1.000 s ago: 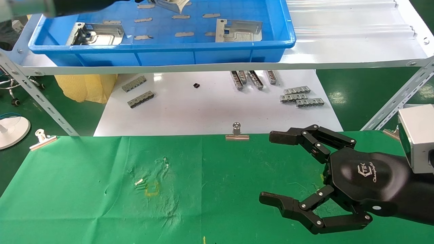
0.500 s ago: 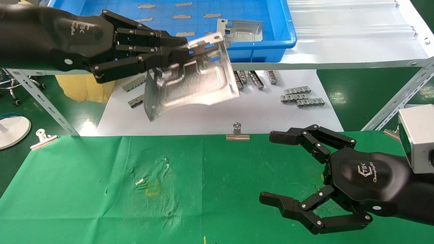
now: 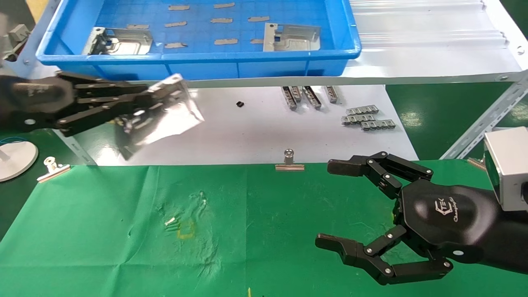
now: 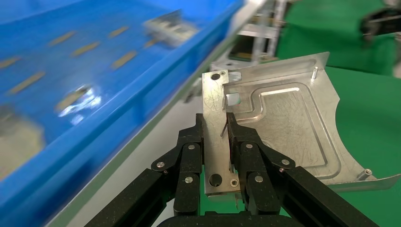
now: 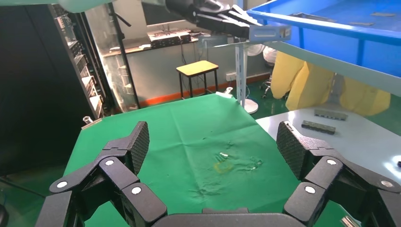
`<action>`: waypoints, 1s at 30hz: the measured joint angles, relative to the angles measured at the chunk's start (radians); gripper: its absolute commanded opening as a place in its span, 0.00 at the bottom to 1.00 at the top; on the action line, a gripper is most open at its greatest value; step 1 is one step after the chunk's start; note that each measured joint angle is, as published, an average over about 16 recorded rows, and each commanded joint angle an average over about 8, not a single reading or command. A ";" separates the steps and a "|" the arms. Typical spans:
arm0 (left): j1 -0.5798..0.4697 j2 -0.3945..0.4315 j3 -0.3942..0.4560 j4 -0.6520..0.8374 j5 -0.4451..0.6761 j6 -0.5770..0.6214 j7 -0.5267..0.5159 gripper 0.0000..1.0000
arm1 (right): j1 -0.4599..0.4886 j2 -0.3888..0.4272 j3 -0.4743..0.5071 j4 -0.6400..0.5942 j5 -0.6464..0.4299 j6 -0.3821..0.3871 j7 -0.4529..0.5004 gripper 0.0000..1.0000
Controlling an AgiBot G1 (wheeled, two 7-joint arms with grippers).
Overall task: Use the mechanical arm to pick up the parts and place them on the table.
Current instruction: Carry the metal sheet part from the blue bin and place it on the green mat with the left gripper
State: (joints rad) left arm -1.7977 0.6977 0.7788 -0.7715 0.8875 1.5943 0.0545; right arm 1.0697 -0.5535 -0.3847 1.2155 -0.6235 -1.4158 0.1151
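Observation:
My left gripper [image 3: 142,103] is shut on a silvery stamped plate [image 3: 165,111] and holds it in the air at the left, below the blue tray and over the white tabletop's left end. In the left wrist view the fingers [image 4: 191,146] pinch the plate [image 4: 283,123] by its flat edge strip. Two more plates [image 3: 119,41] [image 3: 293,37] lie in the blue tray [image 3: 198,55]. The green cloth table [image 3: 247,231] bears no plate. My right gripper [image 3: 330,204] is open and empty, well above the cloth at the right; it also shows in the right wrist view [image 5: 213,142].
Grey comb strips [image 3: 367,117] [image 3: 307,95] lie on the white tabletop [image 3: 255,132]. Binder clips [image 3: 288,163] [image 3: 51,167] hold the cloth's far edge. Slanted metal shelf legs [image 3: 482,123] stand at both sides. The cloth has a scuffed patch [image 3: 185,227].
My left gripper has carried the plate out of the tray, then down and to the left, lower than the tray's front. The right gripper has not moved.

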 measured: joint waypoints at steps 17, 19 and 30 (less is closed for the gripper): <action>0.042 0.033 0.190 -0.002 0.024 -0.011 0.369 0.00 | 0.000 0.000 0.000 0.000 0.000 0.000 0.000 1.00; 0.047 0.053 0.211 0.010 0.042 -0.013 0.431 0.00 | 0.000 0.000 0.000 0.000 0.000 0.000 0.000 1.00; 0.061 0.207 0.294 0.187 0.119 -0.026 0.727 0.00 | 0.000 0.000 0.000 0.000 0.000 0.000 0.000 1.00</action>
State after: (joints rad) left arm -1.7366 0.9049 1.0725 -0.5847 1.0068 1.5681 0.7815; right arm 1.0697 -0.5535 -0.3847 1.2155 -0.6235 -1.4158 0.1151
